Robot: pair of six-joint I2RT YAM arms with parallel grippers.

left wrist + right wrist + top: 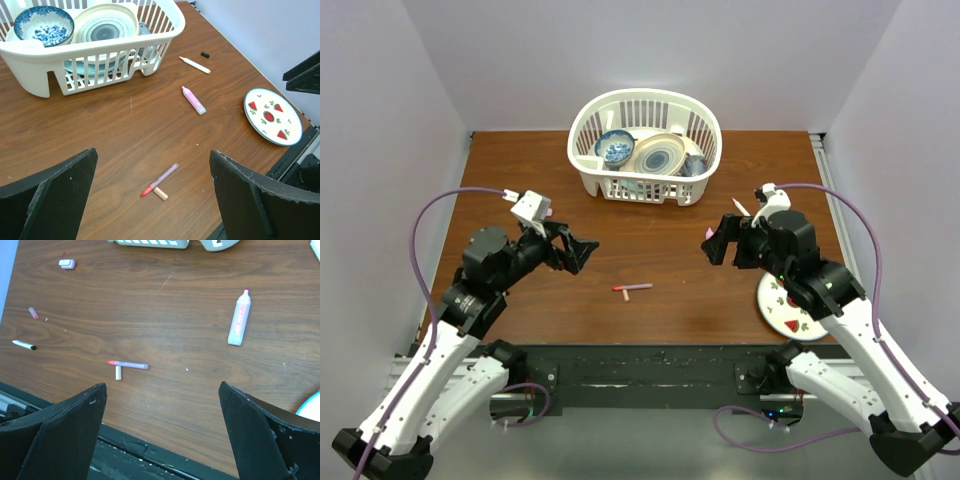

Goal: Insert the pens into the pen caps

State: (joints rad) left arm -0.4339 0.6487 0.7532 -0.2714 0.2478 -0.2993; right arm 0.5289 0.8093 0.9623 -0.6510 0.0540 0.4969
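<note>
Both claws hang released and empty: left gripper (578, 250), right gripper (714, 245). 4 pens lie on the table (510, 180): red-tipped pen (160, 179) just beside 1 beige cap (160, 193), highlighter (193, 100), white pen (195, 65) near 1 black cap (205, 54), black-ended pen (24, 344).

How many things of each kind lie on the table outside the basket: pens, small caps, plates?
Pens: 4 (red-tipped pen, highlighter, white pen, black-ended pen)
Small caps: 4 (beige cap, black cap, lilac cap, pink cap)
Plates: 1 (watermelon plate)
Total: 9
</note>
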